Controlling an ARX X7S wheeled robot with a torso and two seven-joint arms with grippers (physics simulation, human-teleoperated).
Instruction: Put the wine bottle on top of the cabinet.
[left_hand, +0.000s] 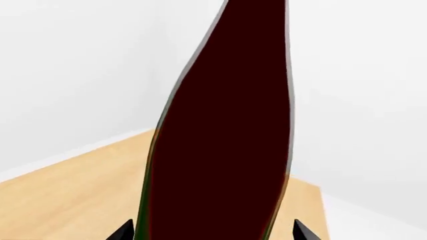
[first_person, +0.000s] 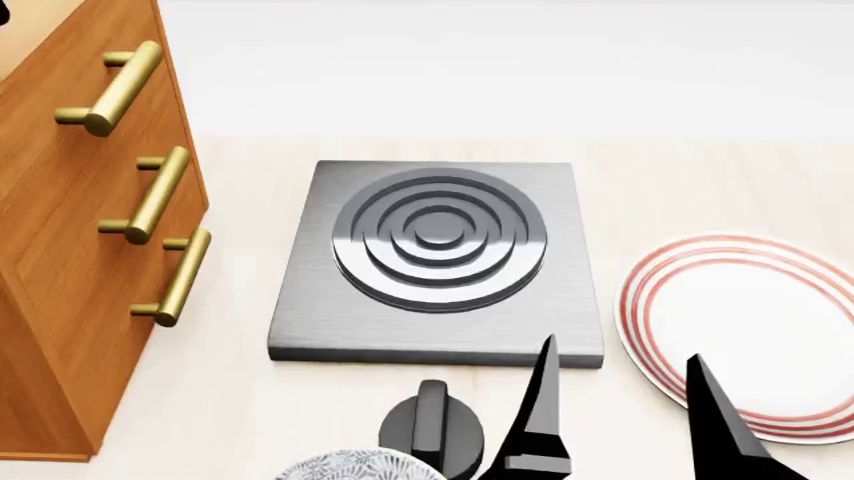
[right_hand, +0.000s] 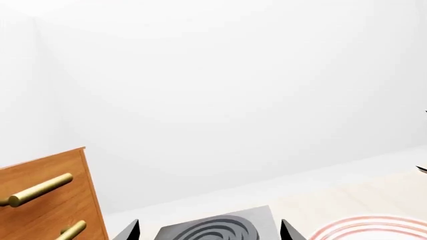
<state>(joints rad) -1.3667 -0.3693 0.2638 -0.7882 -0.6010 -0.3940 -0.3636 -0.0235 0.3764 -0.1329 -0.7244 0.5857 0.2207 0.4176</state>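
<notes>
The wine bottle (left_hand: 227, 130), dark glass narrowing upward, fills the middle of the left wrist view; its base and top are cut off. My left gripper (left_hand: 215, 233) is open, a black fingertip (left_hand: 125, 232) on each side of the bottle with a gap showing. Behind the bottle lies a pale wooden top (left_hand: 73, 195) against white walls, apparently the cabinet's top. The cabinet (first_person: 67, 260), orange-brown with brass handles, stands at the left in the head view and also shows in the right wrist view as the cabinet (right_hand: 47, 200). My right gripper (first_person: 621, 356) is open and empty.
A grey burner plate (first_person: 434, 250) with raised rings lies mid-table, right of the cabinet. A red-ringed white plate (first_person: 747, 330) sits at the right. A black knob (first_person: 430, 430) and a patterned bowl rim (first_person: 350, 468) are at the near edge.
</notes>
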